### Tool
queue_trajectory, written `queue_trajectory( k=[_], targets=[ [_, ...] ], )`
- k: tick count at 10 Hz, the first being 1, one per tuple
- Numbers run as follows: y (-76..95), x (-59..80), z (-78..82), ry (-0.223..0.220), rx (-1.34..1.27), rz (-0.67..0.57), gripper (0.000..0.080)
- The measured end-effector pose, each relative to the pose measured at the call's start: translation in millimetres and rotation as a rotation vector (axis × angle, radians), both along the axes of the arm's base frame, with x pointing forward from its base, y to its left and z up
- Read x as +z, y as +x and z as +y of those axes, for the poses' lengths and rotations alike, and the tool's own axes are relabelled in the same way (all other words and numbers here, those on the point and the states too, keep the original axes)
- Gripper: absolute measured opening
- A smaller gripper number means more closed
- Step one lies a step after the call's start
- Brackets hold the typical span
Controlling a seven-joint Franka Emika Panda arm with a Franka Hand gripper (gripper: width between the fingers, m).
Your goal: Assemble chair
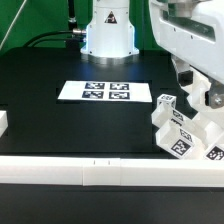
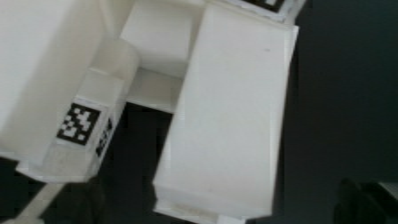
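Black table (image 1: 60, 65) carries marker board (image 1: 105, 91), chair parts (image 1: 185, 132)

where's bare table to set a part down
Free: the black table on the exterior view's left, between the marker board and the front border rail. Crowded: the exterior view's right, where chair parts cluster under the open gripper.

env: robotics lab | evid: black table (image 1: 50, 70) w/ marker board (image 1: 107, 91), robot base (image 1: 108, 30)
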State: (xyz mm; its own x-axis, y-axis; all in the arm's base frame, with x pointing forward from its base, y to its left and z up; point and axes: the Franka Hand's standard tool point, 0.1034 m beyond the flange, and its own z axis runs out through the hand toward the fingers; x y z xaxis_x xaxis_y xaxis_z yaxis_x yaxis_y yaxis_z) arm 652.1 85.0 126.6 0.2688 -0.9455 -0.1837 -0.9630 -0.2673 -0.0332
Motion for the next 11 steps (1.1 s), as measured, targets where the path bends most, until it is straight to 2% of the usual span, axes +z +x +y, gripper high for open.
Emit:
queue_trajectory(
  k=[2,3,11],
  targets=[
    [1.9,17.4,11.1,0.008,-0.013,-0.014,0.0649],
    [3.0,21.1,13.7,0.01,-0.028,-0.017,0.0649],
    [1.4,18.8,15.7,0.013,0.05,-0.019,0.0649]
  ],
)
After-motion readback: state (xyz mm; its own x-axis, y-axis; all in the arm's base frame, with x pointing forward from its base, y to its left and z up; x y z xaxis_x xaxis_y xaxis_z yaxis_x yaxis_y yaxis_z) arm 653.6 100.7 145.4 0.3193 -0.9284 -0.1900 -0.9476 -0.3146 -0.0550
